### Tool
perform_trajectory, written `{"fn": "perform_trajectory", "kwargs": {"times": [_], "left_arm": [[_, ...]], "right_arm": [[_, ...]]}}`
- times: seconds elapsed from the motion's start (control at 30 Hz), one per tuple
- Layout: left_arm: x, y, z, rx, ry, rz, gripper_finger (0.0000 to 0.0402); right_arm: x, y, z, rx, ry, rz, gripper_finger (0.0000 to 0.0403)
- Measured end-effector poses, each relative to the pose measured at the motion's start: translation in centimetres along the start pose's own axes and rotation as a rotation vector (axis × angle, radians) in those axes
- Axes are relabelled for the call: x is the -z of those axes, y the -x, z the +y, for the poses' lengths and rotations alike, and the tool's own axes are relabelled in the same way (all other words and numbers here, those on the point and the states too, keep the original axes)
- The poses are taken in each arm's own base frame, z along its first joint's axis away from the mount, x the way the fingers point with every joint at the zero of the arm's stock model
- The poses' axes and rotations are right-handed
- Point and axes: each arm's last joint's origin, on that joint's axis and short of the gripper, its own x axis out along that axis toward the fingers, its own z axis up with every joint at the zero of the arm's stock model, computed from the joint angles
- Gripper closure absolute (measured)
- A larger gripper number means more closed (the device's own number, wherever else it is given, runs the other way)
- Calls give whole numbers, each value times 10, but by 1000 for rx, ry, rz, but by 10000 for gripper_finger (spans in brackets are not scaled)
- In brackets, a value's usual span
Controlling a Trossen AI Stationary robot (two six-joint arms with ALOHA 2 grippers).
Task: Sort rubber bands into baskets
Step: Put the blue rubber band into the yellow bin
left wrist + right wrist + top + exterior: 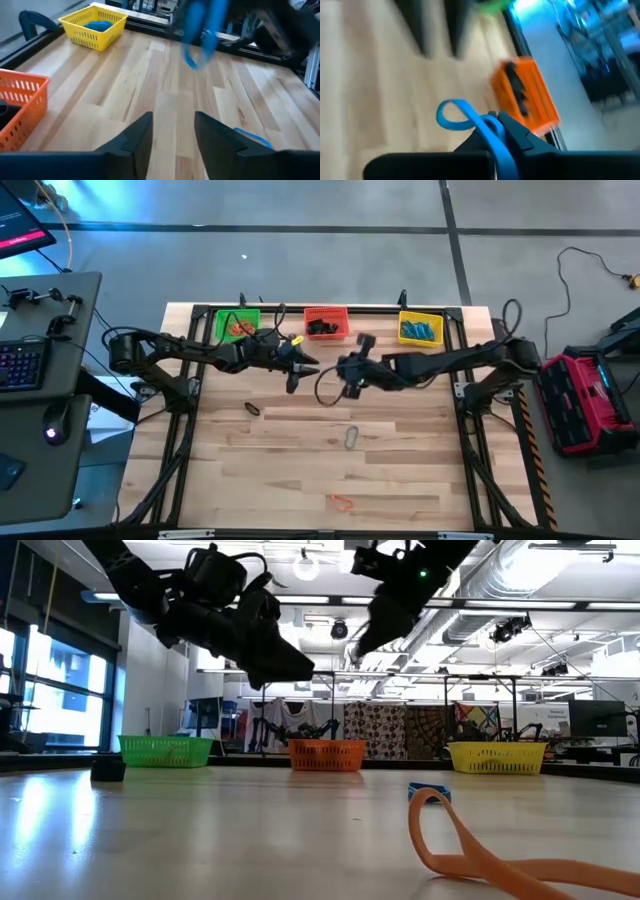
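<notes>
On the pale wooden tabletop (400, 480), closest to the near edge, lies a thin orange-red rubber band (342, 502); in the low view it curls up as a loop in the foreground. Farther in, about mid-tabletop, rests a blue rubber band (351, 437), and to its left, a little farther back, a small black rubber band (252, 409). Beyond these the two arms meet over the far half of the tabletop. The right gripper (502, 132) is clenched on a blue rubber band (470, 122), whose loop hangs out past the fingertips above the wood. The left gripper (172, 135) hovers just beside it, its jaws parted and holding nothing. Along the far edge stand three rectangular plastic mesh baskets: the green basket (222, 327) near the far-left corner with orange bands inside, the red-orange basket (327, 314) in the middle with dark bands, and the yellow basket (420, 318) toward the far-right corner with blue bands.
</notes>
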Motion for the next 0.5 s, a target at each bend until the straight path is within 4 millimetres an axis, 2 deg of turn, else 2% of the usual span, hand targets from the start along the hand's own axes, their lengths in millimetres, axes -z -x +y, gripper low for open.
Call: {"fn": "perform_trajectory", "kwargs": {"times": [0.23,0.37,0.5], "left_arm": [[1,-1,-6,19,-8,4,231],[1,-2,-10,32,-12,8,229],[3,-2,-11,34,-9,28,229]], "right_arm": [[31,3,-58,135,-182,234,403],[56,-6,-94,222,-312,394,403],[91,-20,-125,319,-451,530,403]]}}
